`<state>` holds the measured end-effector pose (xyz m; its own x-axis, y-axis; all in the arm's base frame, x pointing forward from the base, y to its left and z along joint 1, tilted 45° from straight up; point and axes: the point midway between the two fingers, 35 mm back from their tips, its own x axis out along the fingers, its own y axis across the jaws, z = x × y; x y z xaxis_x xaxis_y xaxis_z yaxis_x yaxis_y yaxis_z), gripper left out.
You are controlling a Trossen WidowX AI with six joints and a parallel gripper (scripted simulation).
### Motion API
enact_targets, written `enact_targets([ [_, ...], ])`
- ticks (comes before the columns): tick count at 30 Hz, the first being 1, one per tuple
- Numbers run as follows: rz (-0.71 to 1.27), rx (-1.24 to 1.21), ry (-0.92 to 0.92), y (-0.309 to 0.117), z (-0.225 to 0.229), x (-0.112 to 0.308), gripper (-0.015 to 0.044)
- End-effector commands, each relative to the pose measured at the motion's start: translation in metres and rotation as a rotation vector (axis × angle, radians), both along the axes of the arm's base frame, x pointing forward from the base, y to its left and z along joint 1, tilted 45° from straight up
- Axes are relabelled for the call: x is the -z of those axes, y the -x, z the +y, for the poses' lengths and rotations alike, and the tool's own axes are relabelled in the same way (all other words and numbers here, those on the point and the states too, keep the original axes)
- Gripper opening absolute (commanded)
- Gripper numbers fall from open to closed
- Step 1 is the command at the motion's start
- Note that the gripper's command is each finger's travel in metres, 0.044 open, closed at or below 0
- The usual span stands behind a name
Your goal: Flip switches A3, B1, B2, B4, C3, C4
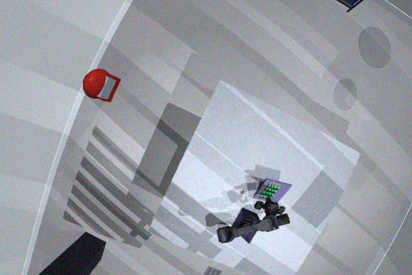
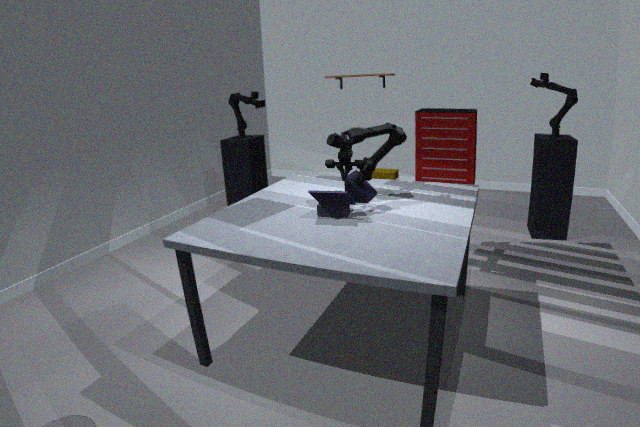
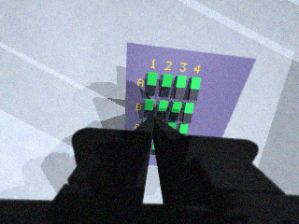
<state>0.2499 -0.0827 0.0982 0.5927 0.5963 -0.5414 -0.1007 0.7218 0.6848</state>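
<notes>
The purple panel (image 1: 283,189) (image 2: 330,197) (image 3: 224,84) stands tilted on a dark base, with rows of green-and-black switches. In the wrist view, A1 (image 3: 152,78), A2 (image 3: 166,80), A3 (image 3: 180,81) and A4 (image 3: 195,83) show green far parts and dark near parts. B1 (image 3: 149,104), B2 (image 3: 163,106), B3 (image 3: 176,107) and B4 (image 3: 189,108) show shorter green faces. C3 (image 3: 172,126) and C4 (image 3: 183,129) show partly. Which ends are raised is hard to tell. My gripper (image 3: 152,120) is shut and empty, its tips over the panel's left columns, hiding C1, C2 and most of row D. Contact cannot be told.
The panel stands on the pale table (image 1: 206,161) (image 2: 403,246), close in front of the arm's dark base (image 1: 248,237) (image 2: 360,188). In the room behind are a red drawer cabinet (image 2: 445,145) and two more arms on black pedestals (image 2: 245,169) (image 2: 552,184).
</notes>
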Motion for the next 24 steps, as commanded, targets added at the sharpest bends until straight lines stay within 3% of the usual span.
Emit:
enact_targets([
  [1,0.007,-0.002,-0.005,-0.002,0.008,0.005,0.0000],
  [24,0.017,-0.016,-0.005,-0.033,0.038,0.030,0.0000],
])
